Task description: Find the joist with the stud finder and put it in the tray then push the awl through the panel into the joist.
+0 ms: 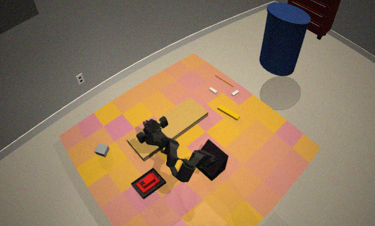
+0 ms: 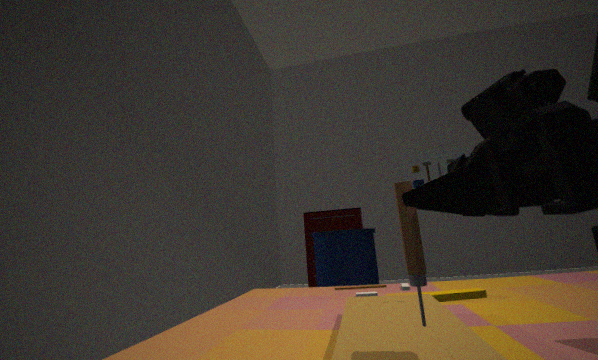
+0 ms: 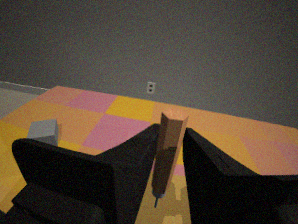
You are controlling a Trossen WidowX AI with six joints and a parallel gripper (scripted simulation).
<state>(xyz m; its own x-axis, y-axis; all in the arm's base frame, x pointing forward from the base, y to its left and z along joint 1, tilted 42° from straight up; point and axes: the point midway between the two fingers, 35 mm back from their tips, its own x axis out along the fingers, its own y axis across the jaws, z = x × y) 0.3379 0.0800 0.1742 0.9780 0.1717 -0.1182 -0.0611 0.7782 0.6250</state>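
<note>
My gripper [image 2: 407, 199] [image 3: 171, 131] is shut on the wooden handle of the awl [image 2: 411, 240] [image 3: 169, 150]. The awl hangs point down, nearly upright with a slight lean, and its metal tip appears above the floor panel [image 1: 187, 116] [image 2: 379, 325]. The gap to the panel is hard to judge. In the top view the arm hides the awl and crosses the panel's near left part. The dark-rimmed tray [image 1: 138, 191] lies in front of the panel. A red piece with dark markings, which looks like the stud finder [image 1: 147, 182], lies in it.
A grey block [image 1: 102, 150] [image 3: 43, 131] stands left of the panel. A yellow bar [image 1: 228, 113] [image 2: 459, 295], two white pieces [image 1: 212, 90] [image 1: 235, 93] and a thin brown stick [image 1: 224, 81] lie beyond its far end. A blue bin [image 1: 283, 41] [image 2: 345, 257] stands off the mat.
</note>
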